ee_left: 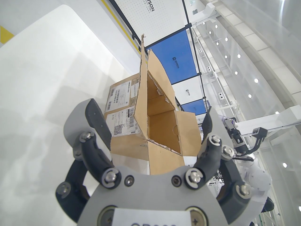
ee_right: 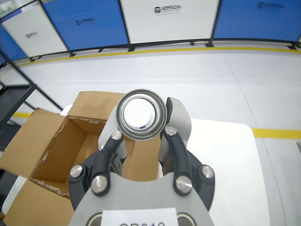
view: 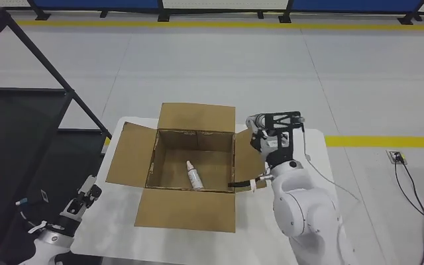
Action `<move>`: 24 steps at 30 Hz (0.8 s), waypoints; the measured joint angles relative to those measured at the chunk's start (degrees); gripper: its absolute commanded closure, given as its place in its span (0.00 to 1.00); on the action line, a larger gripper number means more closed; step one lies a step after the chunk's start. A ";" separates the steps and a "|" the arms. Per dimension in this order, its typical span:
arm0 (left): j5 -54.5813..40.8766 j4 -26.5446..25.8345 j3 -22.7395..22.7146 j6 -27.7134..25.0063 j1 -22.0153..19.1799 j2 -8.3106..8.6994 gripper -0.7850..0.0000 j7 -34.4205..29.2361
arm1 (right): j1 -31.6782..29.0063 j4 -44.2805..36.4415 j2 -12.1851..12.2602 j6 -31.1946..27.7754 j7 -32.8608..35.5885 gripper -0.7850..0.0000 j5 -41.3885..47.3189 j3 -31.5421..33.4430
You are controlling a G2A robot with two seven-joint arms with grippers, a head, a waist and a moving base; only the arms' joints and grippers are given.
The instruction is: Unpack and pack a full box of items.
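Observation:
An open cardboard box stands on the white table with all flaps folded out. A small white bottle lies on its floor. My right gripper is shut on a metal can with a white cap, held end-on to the wrist camera. In the top view this gripper hovers over the box's right flap near the far corner. My left gripper is open with nothing in it, low at the table's front left corner, facing the box from the side.
A black metal frame stands left of the table. Bare tabletop lies right of the box. Shipping labels cover the box's outer side. Blue and white panels fence the room behind.

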 measured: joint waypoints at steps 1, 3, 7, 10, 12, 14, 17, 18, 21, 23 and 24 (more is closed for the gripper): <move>0.00 0.00 0.00 0.00 0.00 0.00 0.00 0.00 | 3.28 3.28 -0.54 -1.00 1.35 1.00 0.98 -2.67; 0.00 0.00 0.00 0.00 0.00 0.00 0.00 0.00 | 8.41 9.30 -1.53 -2.32 3.27 1.00 3.38 -6.40; 0.00 0.00 0.00 0.00 0.00 0.00 0.00 0.00 | 19.93 26.76 -4.56 -3.69 5.30 1.00 9.82 -14.35; 0.00 0.00 0.00 0.00 0.00 0.00 0.00 0.00 | 25.52 38.76 -6.88 -4.02 4.82 1.00 14.38 -18.75; 0.00 0.00 0.00 0.00 0.00 0.00 0.00 0.00 | 27.79 45.09 -8.19 -4.41 4.41 1.00 16.97 -20.66; 0.00 0.00 0.00 0.00 0.00 0.00 0.00 0.00 | 29.73 51.59 -9.55 -5.17 4.12 1.00 19.27 -22.45; 0.00 0.00 0.00 0.00 0.00 0.00 0.00 0.00 | 31.27 58.88 -11.22 -5.35 2.74 1.00 21.39 -24.21; 0.00 0.00 0.00 0.00 0.00 0.00 0.00 0.00 | 31.57 60.76 -11.65 -5.40 2.19 1.00 21.84 -24.59; 0.00 0.00 0.00 0.00 0.00 0.00 0.00 0.00 | 32.50 66.02 -13.05 -3.69 0.55 1.00 22.24 -25.72; 0.00 0.00 0.00 0.00 0.00 0.00 0.00 0.00 | 33.12 68.88 -13.91 -3.46 -0.52 1.00 23.45 -25.91; 0.00 0.00 0.00 0.00 0.00 0.00 0.00 0.00 | 33.37 69.97 -14.23 -3.51 -0.95 1.00 23.88 -25.96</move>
